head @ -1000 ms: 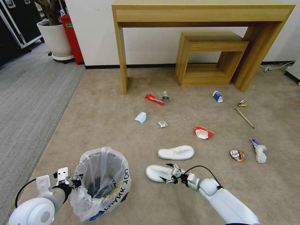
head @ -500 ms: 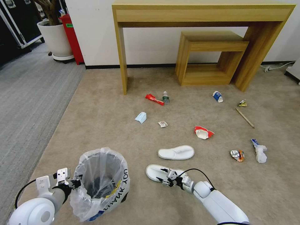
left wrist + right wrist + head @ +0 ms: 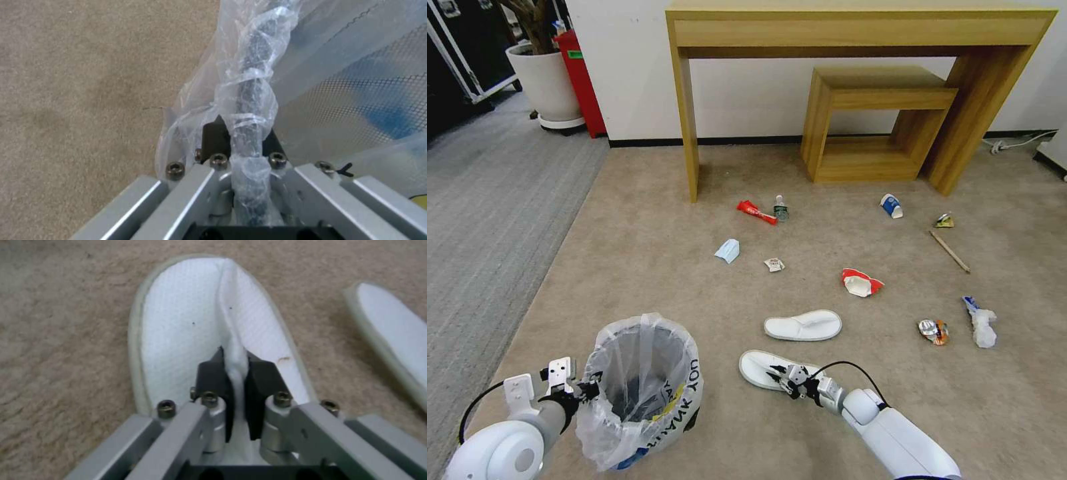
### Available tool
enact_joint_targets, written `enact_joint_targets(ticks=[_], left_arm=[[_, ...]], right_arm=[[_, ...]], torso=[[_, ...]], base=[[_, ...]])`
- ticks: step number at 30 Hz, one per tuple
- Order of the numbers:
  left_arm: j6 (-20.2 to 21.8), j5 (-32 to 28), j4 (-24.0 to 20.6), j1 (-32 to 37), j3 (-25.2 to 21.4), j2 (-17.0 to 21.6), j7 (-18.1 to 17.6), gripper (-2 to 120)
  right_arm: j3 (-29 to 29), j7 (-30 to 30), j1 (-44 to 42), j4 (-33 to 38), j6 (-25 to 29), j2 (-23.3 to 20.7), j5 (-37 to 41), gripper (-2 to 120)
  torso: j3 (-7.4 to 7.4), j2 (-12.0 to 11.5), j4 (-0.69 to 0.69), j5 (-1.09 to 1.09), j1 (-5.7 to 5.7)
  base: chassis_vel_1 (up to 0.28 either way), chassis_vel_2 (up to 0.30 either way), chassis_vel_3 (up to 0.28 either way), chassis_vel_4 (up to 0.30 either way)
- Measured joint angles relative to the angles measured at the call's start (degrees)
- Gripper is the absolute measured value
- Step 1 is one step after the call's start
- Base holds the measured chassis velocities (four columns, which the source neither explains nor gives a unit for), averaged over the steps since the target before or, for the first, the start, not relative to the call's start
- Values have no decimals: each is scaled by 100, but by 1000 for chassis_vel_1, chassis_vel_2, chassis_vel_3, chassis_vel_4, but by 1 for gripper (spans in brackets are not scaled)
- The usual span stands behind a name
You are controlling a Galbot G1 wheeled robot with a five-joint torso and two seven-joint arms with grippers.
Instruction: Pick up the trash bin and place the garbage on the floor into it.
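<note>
The right hand (image 3: 236,373) had pinched only the raised fold of fabric along the middle of the nearer white slipper (image 3: 760,368), its dark pads closed tight on that thin ridge. To my eye that was the weak spot: the strap cloth looked soft and slack, so on a lift the sole might sag, swing, or slide out of the pinch. A long slipper also seemed likely to catch the rim of the trash bin (image 3: 640,390) rather than drop in cleanly.

The left hand (image 3: 242,146) was clamped on the bin's rim through the crinkled liner. The plastic was bunched where the pads met, and I judged the bag could tear or slip there, letting the bin tilt.

The bin sat at about seven o'clock in the head view, a small round black mesh thing swamped by a translucent white bag with black lettering. The held slipper lay at six o'clock on the beige carpet (image 3: 647,253), flat, sole down. Its twin, the second slipper (image 3: 802,325), lay just beyond it, apart. Farther out, toward twelve and two o'clock, were a blue mask (image 3: 728,251), a red wrapper (image 3: 756,212), a small bottle (image 3: 780,208), a paper cup (image 3: 891,205), a crushed can (image 3: 933,331) and a wooden stick (image 3: 949,251).
</note>
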Motion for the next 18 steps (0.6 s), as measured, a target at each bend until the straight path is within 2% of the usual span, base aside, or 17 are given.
enact_joint_targets(ticks=[2, 11, 13, 14, 15, 18], left_arm=[[0, 3, 16, -15, 5, -1, 0, 0], [-2, 15, 41, -34, 15, -3, 3, 0], [-2, 19, 31, -28, 16, -1, 3, 0], [-2, 19, 3, -25, 18, 3, 3, 0], [-2, 19, 3, -25, 18, 3, 3, 0], [14, -9, -126, -25, 42, 9, -10, 0]], right_arm=[[52, 6, -69, 127, 0, -63, 103, 0], [494, -122, -491, 1065, 273, -547, 766, 0], [621, -147, -610, 1432, 311, -728, 999, 0], [719, -173, -706, 1843, 318, -888, 1267, 0], [719, -173, -706, 1843, 318, -888, 1267, 0], [915, -289, -927, 3254, 300, -1264, 2126, 0]], torso=[[0, 0, 0, 0, 0], [0, 0, 0, 2, 0], [0, 0, 0, -1, 0], [0, 0, -2, -1, 0], [0, 0, -2, -1, 0], [0, 0, 0, 0, 0]], base=[[0, 0, 0, 0], [0, 0, 0, 0], [0, 0, 0, 0], [0, 0, 0, 0], [0, 0, 0, 0], [0, 0, 0, 0]])
